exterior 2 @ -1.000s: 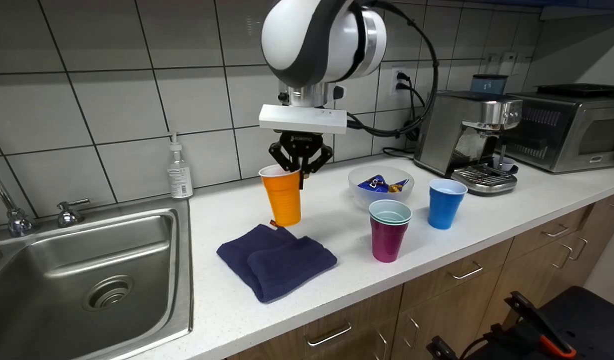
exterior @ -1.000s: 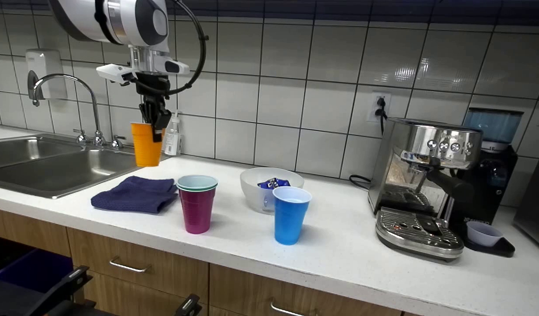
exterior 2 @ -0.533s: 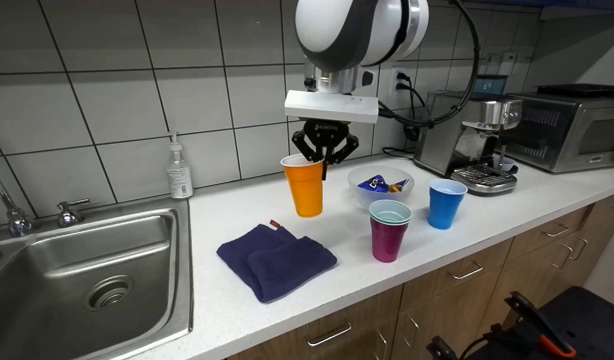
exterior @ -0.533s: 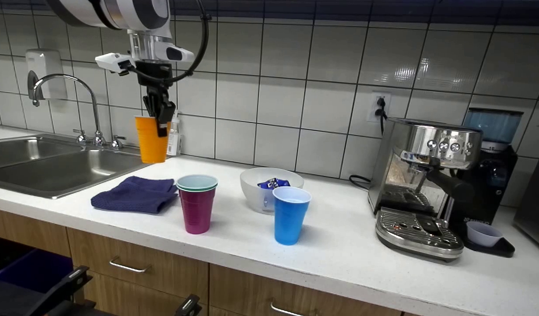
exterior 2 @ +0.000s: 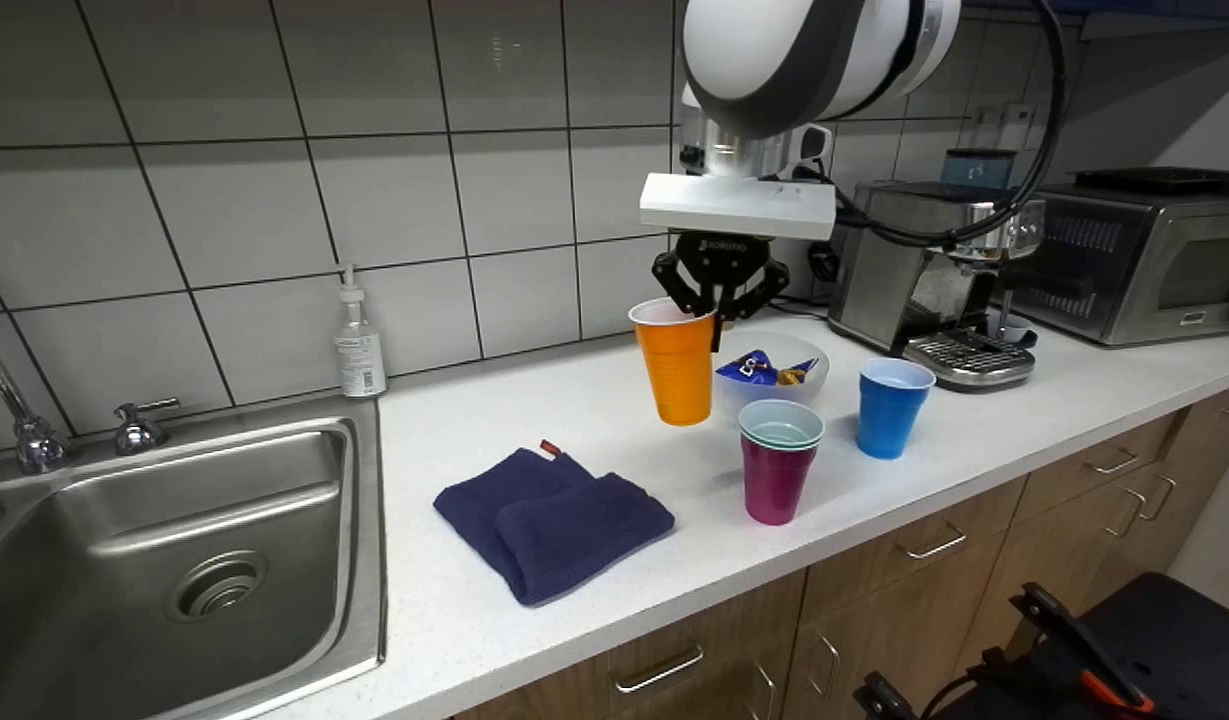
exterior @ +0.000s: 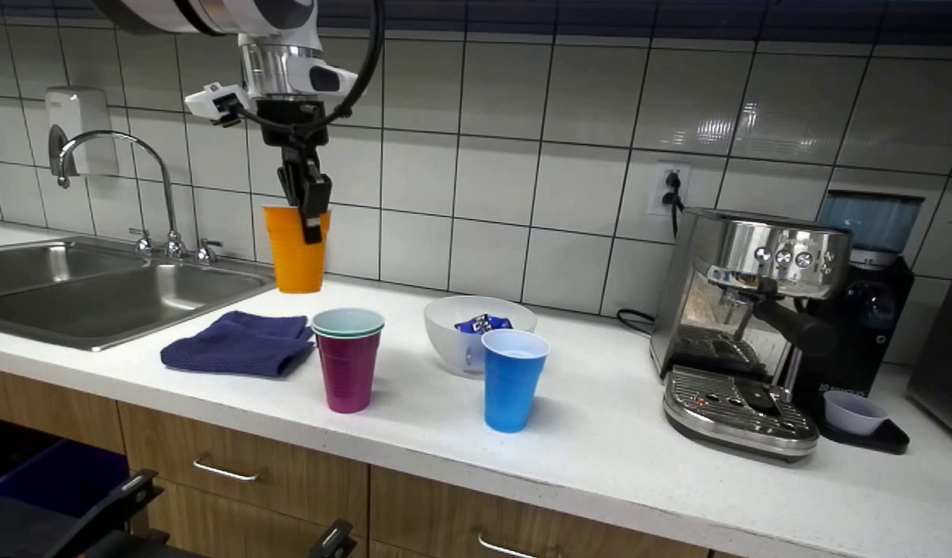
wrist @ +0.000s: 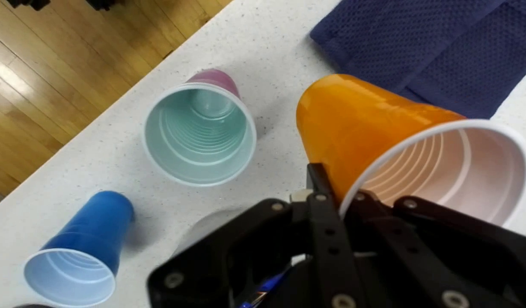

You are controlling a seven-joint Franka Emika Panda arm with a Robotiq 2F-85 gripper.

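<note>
My gripper (exterior: 311,225) is shut on the wall of an orange cup (exterior: 293,260), one finger inside the white-lined mouth and one outside. This cup hangs above the counter, near upright, in both exterior views. In the wrist view the orange cup (wrist: 352,124) fills the right of the jaws. Below and nearer the counter's front edge stands a magenta cup (exterior 2: 774,490) with a teal cup (wrist: 198,132) nested in it. A blue cup (exterior: 513,387) stands farther along, before a frosted bowl (exterior: 445,333) holding blue packets (exterior 2: 759,368). The gripper (exterior 2: 716,325) partly hides the bowl.
A folded navy cloth (exterior 2: 564,520) lies between the sink (exterior 2: 359,560) and the magenta cup. A soap bottle (exterior 2: 359,345) stands by the tiled wall. An espresso machine (exterior: 747,310) and a microwave-like oven (exterior 2: 1164,260) occupy the counter's far end.
The gripper and the orange cup have travelled along the counter, away from the sink and toward the bowl, rightward in both exterior views. Cloth, bowl and the standing cups have stayed put.
</note>
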